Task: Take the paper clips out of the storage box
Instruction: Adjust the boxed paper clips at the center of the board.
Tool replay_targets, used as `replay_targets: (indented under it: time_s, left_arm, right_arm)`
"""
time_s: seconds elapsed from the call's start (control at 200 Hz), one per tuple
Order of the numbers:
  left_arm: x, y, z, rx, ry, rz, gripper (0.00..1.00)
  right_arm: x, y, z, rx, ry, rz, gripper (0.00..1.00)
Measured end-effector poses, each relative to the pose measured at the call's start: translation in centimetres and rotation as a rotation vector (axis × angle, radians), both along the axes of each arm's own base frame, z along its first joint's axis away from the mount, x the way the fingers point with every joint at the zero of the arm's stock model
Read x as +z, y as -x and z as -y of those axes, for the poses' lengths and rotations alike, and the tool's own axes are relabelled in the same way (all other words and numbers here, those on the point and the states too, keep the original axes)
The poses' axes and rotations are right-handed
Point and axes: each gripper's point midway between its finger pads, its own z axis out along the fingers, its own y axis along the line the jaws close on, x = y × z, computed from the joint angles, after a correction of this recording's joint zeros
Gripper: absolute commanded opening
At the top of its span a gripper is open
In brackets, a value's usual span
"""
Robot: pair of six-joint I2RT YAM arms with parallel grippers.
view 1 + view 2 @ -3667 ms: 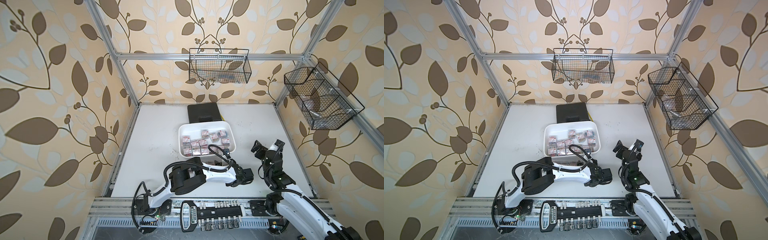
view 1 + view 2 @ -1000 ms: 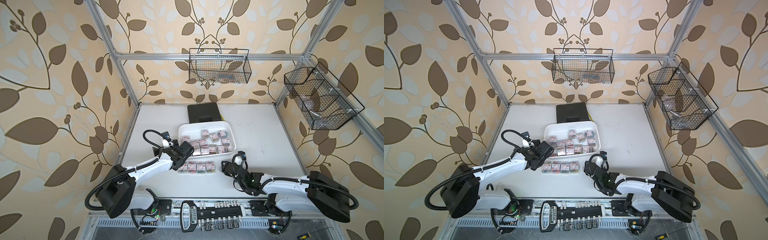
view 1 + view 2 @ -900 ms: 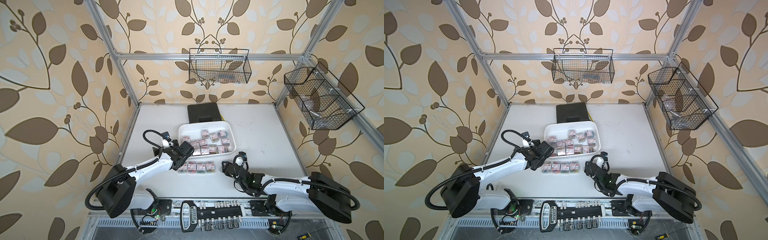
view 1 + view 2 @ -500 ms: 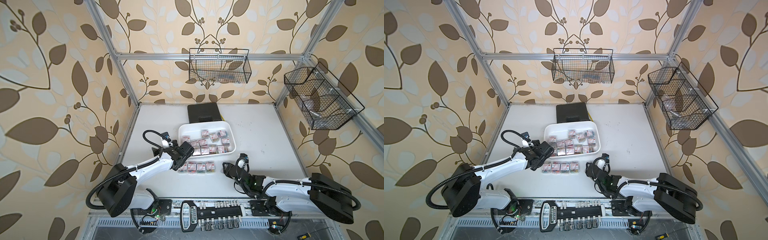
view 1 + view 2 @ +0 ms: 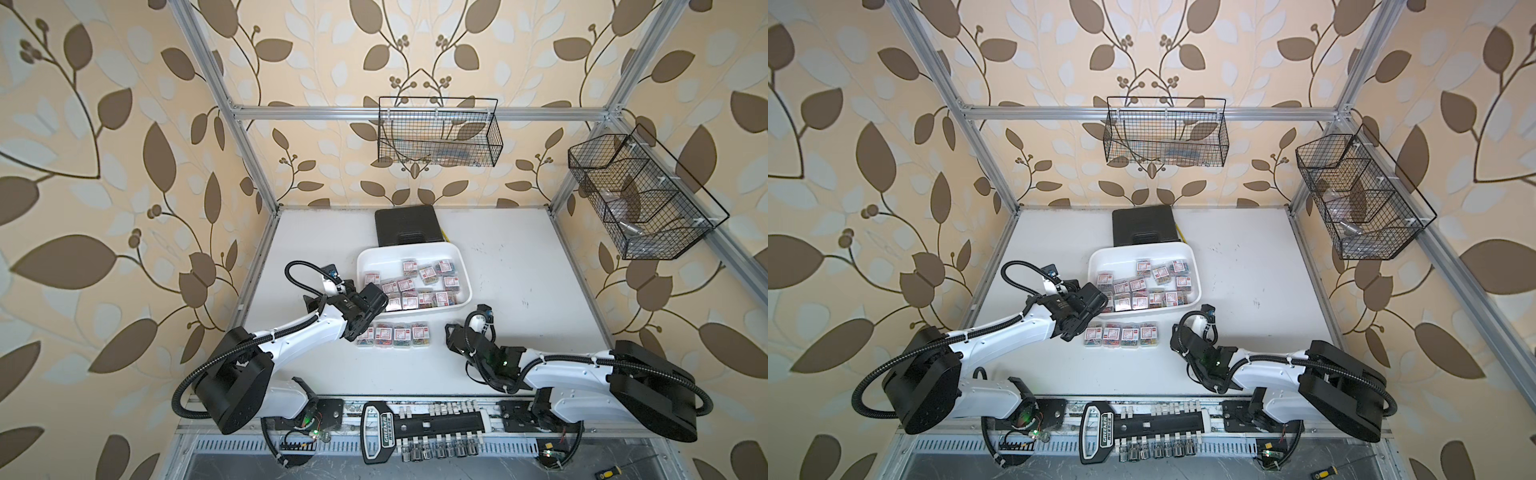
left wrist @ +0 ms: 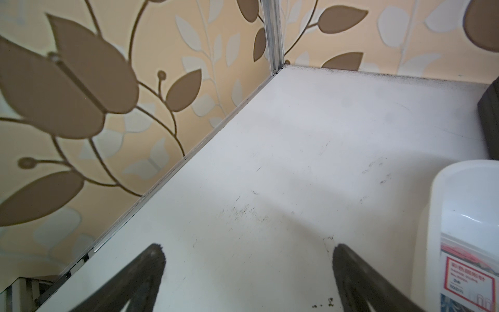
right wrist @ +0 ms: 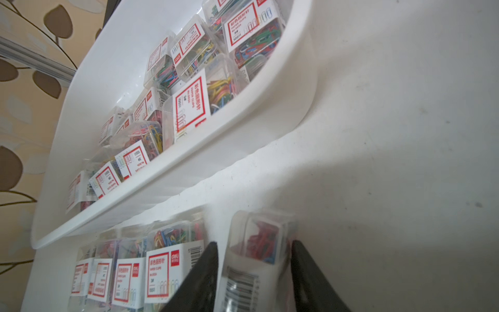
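The right pincer (image 7: 254,243) sits low on the worktop (image 7: 391,135) with one box of clips (image 7: 256,272) between its fingers. The fingers stand close along both long sides of that box, spanning its short width; whether they press it yet I cannot tell; the box's long axis runs on ahead of the pincer toward the tray (image 7: 189,164). This box lies outside the tray, at the right end of the row of four boxes (image 5: 392,335) set on the worktop in front of the tray's near wall, a small gap off the fourth. Beyond that wall lie the rest of the boxes (image 5: 419,286), a dozen or more, crowded toward the tray's near side. The left pincer (image 6: 247,259) is spread wide and holds nothing; it hangs over bare worktop just outside the tray's near left corner, so the nearest boxes lie to its right, across the rim. For the next box out, I judge the right arm the nearer; it sits just outside the near rim.
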Motion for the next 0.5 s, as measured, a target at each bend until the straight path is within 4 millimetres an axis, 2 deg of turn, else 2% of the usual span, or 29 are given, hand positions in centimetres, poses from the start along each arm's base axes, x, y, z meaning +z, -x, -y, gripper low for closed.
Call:
replay_targets:
  time_s: [0.19, 0.385, 0.5]
  left_arm:
    - [0.01, 0.0, 0.0, 0.0, 0.0, 0.0, 0.99]
    - [0.0, 0.0, 0.01, 0.0, 0.001, 0.0, 0.99]
    - [0.0, 0.0, 0.01, 0.0, 0.001, 0.0, 0.99]
  right_arm:
    - [0.05, -0.11, -0.03, 0.005, -0.001, 0.002, 0.24]
    - [0.35, -0.39, -0.29, 0.017, -0.038, 0.017, 0.22]
    - [-0.15, -0.81, -0.3, 0.014, -0.058, 0.018, 0.24]
